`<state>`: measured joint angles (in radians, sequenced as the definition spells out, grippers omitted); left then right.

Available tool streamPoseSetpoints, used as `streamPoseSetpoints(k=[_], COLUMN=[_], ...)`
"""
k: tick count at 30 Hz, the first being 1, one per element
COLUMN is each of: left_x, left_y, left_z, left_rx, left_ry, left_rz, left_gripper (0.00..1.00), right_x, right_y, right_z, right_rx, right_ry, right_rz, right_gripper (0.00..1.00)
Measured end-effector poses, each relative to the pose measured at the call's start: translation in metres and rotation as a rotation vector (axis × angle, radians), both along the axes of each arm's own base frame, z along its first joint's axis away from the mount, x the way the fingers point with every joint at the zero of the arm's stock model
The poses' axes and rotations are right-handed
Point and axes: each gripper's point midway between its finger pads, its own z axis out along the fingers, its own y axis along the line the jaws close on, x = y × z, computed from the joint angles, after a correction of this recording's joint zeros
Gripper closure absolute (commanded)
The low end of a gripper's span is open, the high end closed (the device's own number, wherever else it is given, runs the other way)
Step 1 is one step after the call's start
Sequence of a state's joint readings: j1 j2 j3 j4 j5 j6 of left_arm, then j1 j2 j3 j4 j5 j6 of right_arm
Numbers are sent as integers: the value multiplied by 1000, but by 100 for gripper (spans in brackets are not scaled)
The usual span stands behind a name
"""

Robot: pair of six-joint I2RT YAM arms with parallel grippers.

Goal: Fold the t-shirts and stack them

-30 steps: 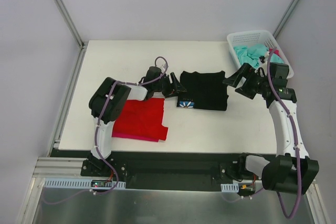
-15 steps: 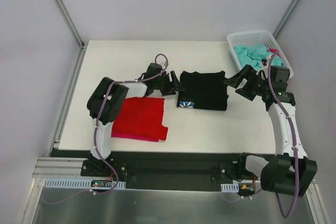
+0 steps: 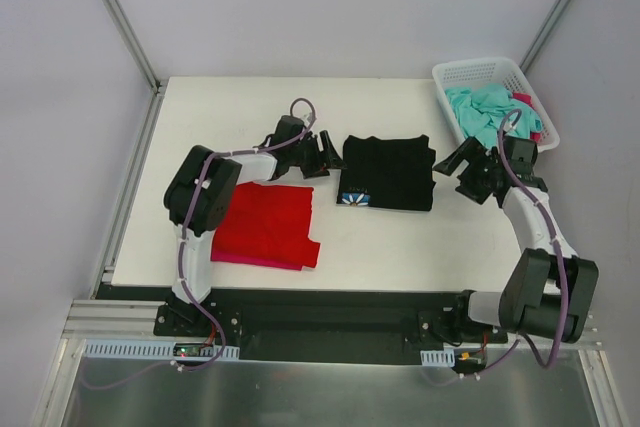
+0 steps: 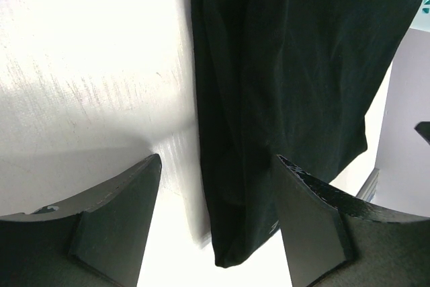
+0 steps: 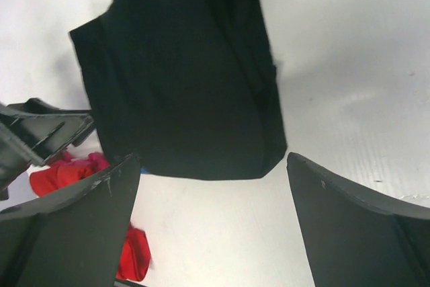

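The folded black cloth t-shirt [image 3: 388,172] lies flat as a rough rectangle in the middle of the white counter [image 3: 230,117], slightly right of centre in the overhead view. A small blue square print [image 3: 354,198] shows at its lower left corner. To the lower left of the frame, well apart from it, the folded red t-shirt [image 3: 265,225] rests on the counter, and a thin strip of pink cloth [image 3: 250,261] shows along its bottom edge. In the upper right corner, a crumpled teal t-shirt [image 3: 485,107] fills the white plastic mesh basket [image 3: 480,69], with a bit of pink cloth [image 3: 525,102] at its right side.

The left tool [image 3: 328,159] sits just beside the black shirt's left edge. Its wrist view shows the fingers [image 4: 127,199] spread apart with the shirt's edge [image 4: 295,85] lying on the counter between them, nothing pinched. The right tool [image 3: 460,165] hangs near the shirt's right edge, between the shirt and the basket. Its fingers [image 5: 349,213] stand wide apart and hold nothing, with the black shirt [image 5: 181,78] below and beyond them.
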<state>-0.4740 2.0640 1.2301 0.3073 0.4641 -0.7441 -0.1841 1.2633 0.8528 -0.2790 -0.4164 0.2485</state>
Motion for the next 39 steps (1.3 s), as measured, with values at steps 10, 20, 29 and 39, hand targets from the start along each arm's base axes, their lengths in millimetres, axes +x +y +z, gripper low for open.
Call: streamPoseSetpoints(k=[10,20,29,39], left_x=[10,19,24,27], left_y=[-5,-10,-12,-14], left_z=[1,1,1,2], left_rx=[-10,-27,-47,-68], left_ry=[-9,-12,-7,-6], left_rz=[0,-8,-1,12], left_gripper=[33,33,33,33], right_x=[27,57,60,58], right_y=[-13,-6,4,30], right_z=[-51,-66,-72,-71], right_rx=[-26,24,61,69], right_ry=[141,142,139,134], right_rz=[3,90,127,193], right_gripper=[7,8,8,8])
